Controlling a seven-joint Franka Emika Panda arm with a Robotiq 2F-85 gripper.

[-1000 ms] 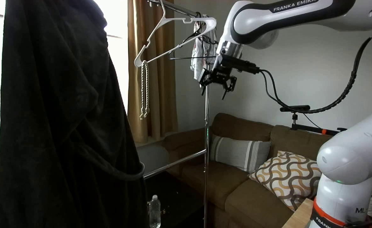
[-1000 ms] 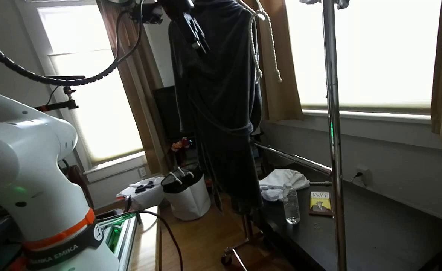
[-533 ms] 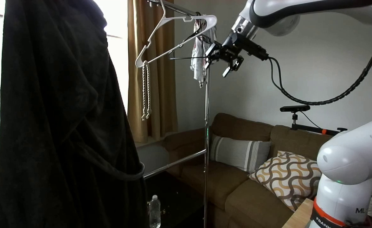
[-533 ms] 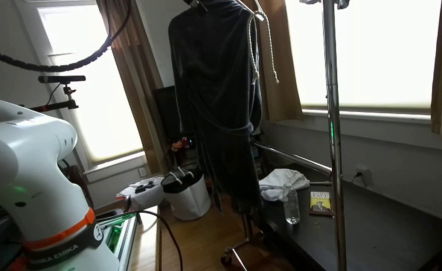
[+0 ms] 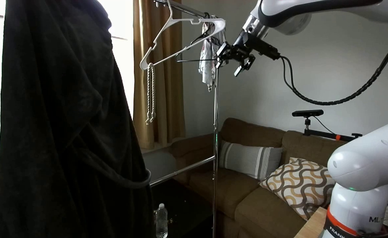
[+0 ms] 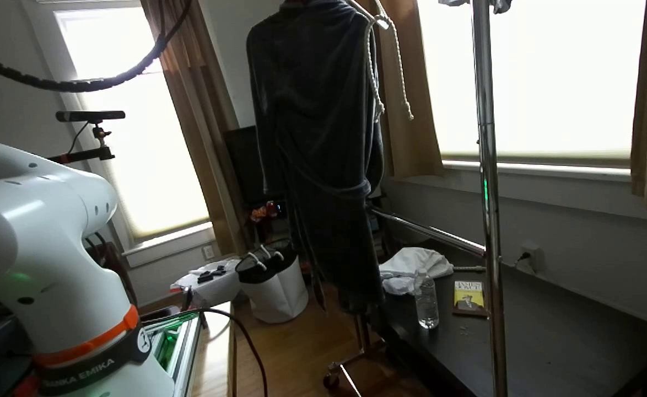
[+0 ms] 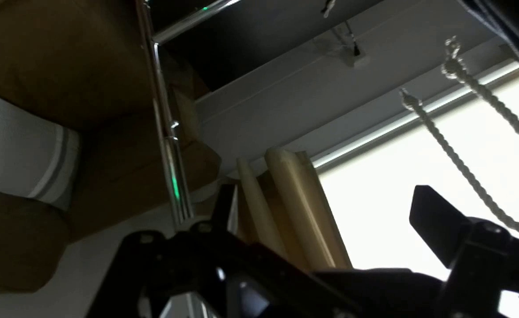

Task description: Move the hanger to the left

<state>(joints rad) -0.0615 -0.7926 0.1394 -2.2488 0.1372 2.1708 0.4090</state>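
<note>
We had the gripper (image 5: 227, 67) spread wide with nothing in its grasp; in the wrist view its fingers (image 7: 224, 205) stood well apart, curtain (image 7: 306, 210) and bright window (image 7: 370, 212) showing between them. Hanger (image 5: 182, 50): white, up by the chrome top rail (image 5: 189, 10), tilted, hook running out of frame, so we couldn't see where it seated. In an exterior view it hung between the dark robe (image 5: 65, 125) and the gripper; gripper was apart from it, about level with its low corner. In both exterior views we saw a rope (image 5: 153, 94) looped over that corner, both ends dangling. Beyond the hanger we had a black hanger (image 5: 194, 60) and a printed cloth (image 5: 208, 62); one finger overlapped the cloth in view, contact we couldn't tell. Chrome post (image 5: 215, 109) ran down beside the cloth. Sofa (image 5: 256, 205) below carried a striped cushion (image 5: 243, 158) and a patterned cushion (image 5: 301, 185). On the dark table (image 6: 566, 331) we had a water bottle (image 6: 426, 303) upright, a yellow book (image 6: 469, 298) lying flat, and a white cloth (image 6: 420, 260) bundled just behind the bottle.
</note>
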